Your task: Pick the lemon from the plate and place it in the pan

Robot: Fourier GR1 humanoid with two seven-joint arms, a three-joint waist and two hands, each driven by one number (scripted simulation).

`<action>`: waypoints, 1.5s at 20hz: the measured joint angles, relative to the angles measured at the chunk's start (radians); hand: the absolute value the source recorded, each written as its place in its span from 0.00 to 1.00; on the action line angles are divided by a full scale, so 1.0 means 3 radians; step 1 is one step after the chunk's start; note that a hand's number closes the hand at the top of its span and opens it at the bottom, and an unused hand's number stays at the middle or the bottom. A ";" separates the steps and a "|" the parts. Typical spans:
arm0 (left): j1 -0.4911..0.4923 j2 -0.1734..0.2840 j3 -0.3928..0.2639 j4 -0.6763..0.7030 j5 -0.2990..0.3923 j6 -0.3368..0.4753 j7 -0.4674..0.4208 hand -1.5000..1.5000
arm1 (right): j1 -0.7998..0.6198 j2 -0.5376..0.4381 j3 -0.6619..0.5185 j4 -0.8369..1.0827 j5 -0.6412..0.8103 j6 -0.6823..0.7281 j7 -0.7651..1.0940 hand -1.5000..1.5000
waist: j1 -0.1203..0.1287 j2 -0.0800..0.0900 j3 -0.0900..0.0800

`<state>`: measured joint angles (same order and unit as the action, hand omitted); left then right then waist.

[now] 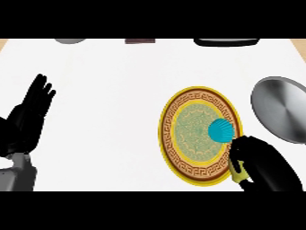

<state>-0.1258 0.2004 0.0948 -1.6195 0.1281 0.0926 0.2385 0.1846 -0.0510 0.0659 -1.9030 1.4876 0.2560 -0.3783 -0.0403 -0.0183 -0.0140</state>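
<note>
Right hand (264,166) sits at the lower right edge of the plate, fingers curled round the lemon (237,170), which shows only as a yellow sliver under the fingers, over the plate rim. By size: white counter (109,90) carries the ornate yellow-rimmed plate (181,112) with a teal shell-shaped thing (220,130) on it just above the hand, and the grey pan (287,110) lies just to the plate's right, handle running down toward the right forearm. Left hand (31,114) rests at the left edge, fingers straight and up, well apart from the plate.
</note>
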 measured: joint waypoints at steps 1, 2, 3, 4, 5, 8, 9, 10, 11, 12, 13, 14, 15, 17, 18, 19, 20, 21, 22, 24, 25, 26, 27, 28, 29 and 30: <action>-0.0015 0.0007 0.0009 0.0021 0.0000 -0.0005 -0.0009 0.50 | 0.0015 0.0036 0.0020 -0.0186 0.0023 0.0063 0.0135 1.00 | 0.0009 0.0009 0.0009; -0.0045 0.0010 0.0010 0.0030 0.0002 -0.0005 0.0010 0.50 | 0.0022 0.0065 0.0048 -0.0386 0.0040 0.0147 0.0259 1.00 | 0.0017 0.0015 0.0016; -0.0057 0.0010 0.0005 0.0032 0.0013 -0.0018 0.0030 0.50 | -0.0027 0.0087 0.0067 -0.0573 0.0038 0.0229 0.0387 1.00 | 0.0029 0.0020 0.0021; -0.0036 0.0009 -0.0005 0.0026 0.0016 -0.0035 0.0025 0.50 | -0.0066 0.0105 0.0089 -0.0777 0.0043 0.0335 0.0500 1.00 | 0.0041 0.0023 0.0025; -0.0036 0.0015 0.0004 0.0034 0.0021 -0.0045 0.0016 0.50 | -0.0071 0.0119 0.0143 -0.0986 0.0053 0.0426 0.0608 1.00 | 0.0049 0.0026 0.0027; -0.0013 -0.0026 -0.0033 0.0057 0.0006 -0.0065 -0.0038 0.50 | -0.0163 0.0145 0.0254 -0.1484 0.0064 0.0733 0.0907 1.00 | 0.0080 0.0038 0.0035; -0.0015 -0.0017 -0.0029 0.0042 0.0017 -0.0085 -0.0035 0.50 | -0.0252 0.0150 0.0251 -0.1628 0.0048 0.0907 0.1006 1.00 | 0.0092 0.0041 0.0036; -0.0030 -0.0016 -0.0022 0.0046 0.0018 -0.0084 -0.0024 0.50 | -0.0290 0.0154 0.0237 -0.1769 -0.0006 0.1043 0.1090 1.00 | 0.0098 0.0044 0.0037; -0.0044 -0.0015 -0.0030 0.0021 0.0015 -0.0083 0.0007 0.50 | -0.0434 0.0157 0.0227 -0.1825 -0.0009 0.1237 0.1206 1.00 | 0.0108 0.0046 0.0038; -0.0073 -0.0022 -0.0029 0.0040 0.0005 -0.0073 0.0006 0.50 | -0.0578 0.0160 0.0162 -0.1840 -0.0024 0.1383 0.1283 1.00 | 0.0114 0.0049 0.0039; -0.0086 -0.0043 -0.0049 0.0048 -0.0022 -0.0057 -0.0006 0.50 | -0.0714 0.0163 0.0135 -0.1835 -0.0033 0.1465 0.1395 1.00 | 0.0120 0.0052 0.0040; -0.0052 -0.0033 -0.0042 0.0032 -0.0002 -0.0092 -0.0016 0.50 | -0.0862 0.0166 0.0029 -0.1810 -0.0074 0.1528 0.1459 1.00 | 0.0129 0.0054 0.0041; -0.0054 -0.0033 -0.0035 0.0049 0.0000 -0.0104 -0.0035 0.50 | -0.0945 0.0168 -0.0064 -0.1782 -0.0124 0.1553 0.1507 1.00 | 0.0131 0.0056 0.0042; -0.0044 -0.0071 -0.0069 0.0020 -0.0029 -0.0074 -0.0008 0.50 | -0.1184 0.0163 -0.0348 -0.1708 -0.0250 0.1639 0.1548 1.00 | 0.0135 0.0058 0.0044; -0.0083 -0.0096 -0.0085 0.0037 -0.0051 -0.0044 0.0009 0.50 | -0.1267 0.0152 -0.0506 -0.1663 -0.0317 0.1648 0.1536 1.00 | 0.0132 0.0059 0.0044; -0.0145 -0.0088 -0.0062 0.0075 -0.0042 -0.0041 0.0023 0.50 | -0.1389 0.0131 -0.0668 -0.1595 -0.0405 0.1651 0.1537 1.00 | 0.0130 0.0061 0.0045; -0.0138 -0.0059 -0.0029 0.0074 -0.0016 -0.0076 0.0012 0.50 | -0.1440 0.0106 -0.0812 -0.1511 -0.0477 0.1596 0.1521 1.00 | 0.0133 0.0061 0.0045; -0.0143 -0.0053 -0.0009 0.0097 -0.0014 -0.0076 0.0000 0.50 | -0.1512 0.0050 -0.1005 -0.1453 -0.0600 0.1601 0.1485 1.00 | 0.0130 0.0062 0.0046; -0.0134 -0.0061 -0.0013 0.0085 -0.0016 -0.0076 -0.0006 0.50 | -0.1570 -0.0017 -0.1194 -0.1370 -0.0724 0.1584 0.1433 1.00 | 0.0129 0.0061 0.0047; -0.0114 -0.0067 -0.0022 0.0039 -0.0037 -0.0060 0.0020 0.50 | -0.1688 -0.0145 -0.1478 -0.1107 -0.0887 0.1465 0.1354 1.00 | 0.0135 0.0062 0.0048; -0.0128 -0.0069 -0.0022 0.0065 -0.0048 -0.0058 0.0011 0.50 | -0.1700 -0.0201 -0.1613 -0.1009 -0.0981 0.1401 0.1295 1.00 | 0.0132 0.0062 0.0048; -0.0144 -0.0069 -0.0012 0.0071 -0.0036 -0.0061 0.0023 0.50 | -0.1756 -0.0297 -0.1772 -0.0871 -0.1084 0.1370 0.1237 1.00 | 0.0131 0.0063 0.0048; -0.0169 -0.0061 0.0004 0.0088 -0.0023 -0.0069 0.0032 0.50 | -0.1792 -0.0383 -0.1917 -0.0735 -0.1184 0.1324 0.1170 1.00 | 0.0129 0.0063 0.0048; -0.0158 -0.0044 0.0020 0.0069 0.0002 -0.0097 0.0045 0.50 | -0.1807 -0.0449 -0.2026 -0.0586 -0.1247 0.1233 0.1105 1.00 | 0.0133 0.0063 0.0048; -0.0137 -0.0066 0.0005 0.0076 -0.0011 -0.0093 0.0017 0.50 | -0.1832 -0.0545 -0.2134 -0.0404 -0.1302 0.1145 0.1025 1.00 | 0.0137 0.0065 0.0049; -0.0153 -0.0073 0.0000 0.0074 -0.0019 -0.0084 0.0023 0.50 | -0.1875 -0.0627 -0.2221 -0.0217 -0.1355 0.1058 0.0961 1.00 | 0.0140 0.0066 0.0049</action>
<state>-0.1717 0.1784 0.0947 -1.5974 0.1223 0.0675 0.2455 -0.3778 -0.2391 -0.6004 -1.9680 1.0811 0.5735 -0.0901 0.0016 0.0015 0.0007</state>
